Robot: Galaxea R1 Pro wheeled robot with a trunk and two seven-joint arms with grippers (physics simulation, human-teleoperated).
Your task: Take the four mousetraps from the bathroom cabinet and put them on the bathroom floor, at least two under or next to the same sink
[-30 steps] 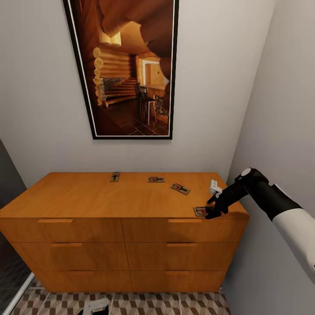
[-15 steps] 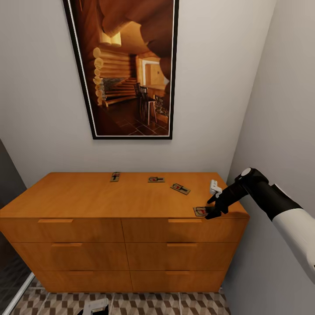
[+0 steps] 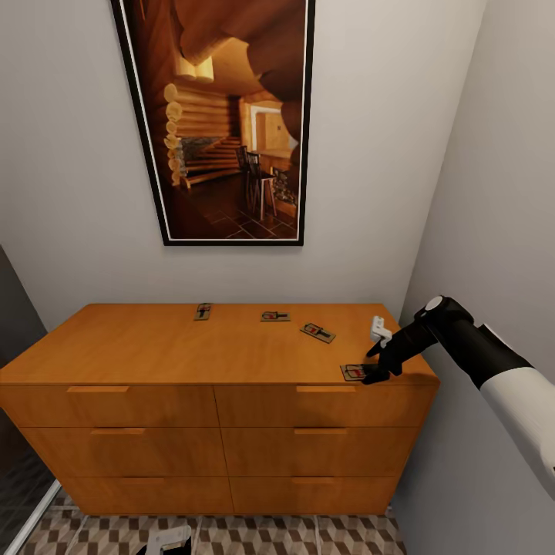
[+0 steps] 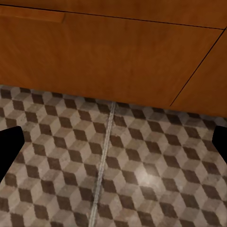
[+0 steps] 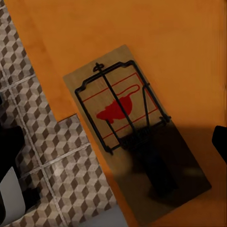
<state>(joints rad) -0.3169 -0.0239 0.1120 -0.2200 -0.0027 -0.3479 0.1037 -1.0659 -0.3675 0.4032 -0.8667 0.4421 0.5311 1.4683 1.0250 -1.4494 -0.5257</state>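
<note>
orange-brown cabinet top holds four mousetraps; the nearest mousetrap lies just inside its front edge under the right gripper, jaws spread wide. left gripper jaws spread over bathroom floor.

No readable text or numbers — mousetrap bears red mouse-shaped mark only, no lettering.

**Left wrist camera: drawer fronts above patterned tiles**

The cabinet takes up the upper part, its orange-brown wooden front split by thin dark seams between panels, with a recessed slot handle near one corner. Below it lies the bathroom floor, tiled in a brown, beige and white cube pattern, with a pale grout line running across. Two black fingers show at opposite edges, set well apart with bare tile between them.
</note>
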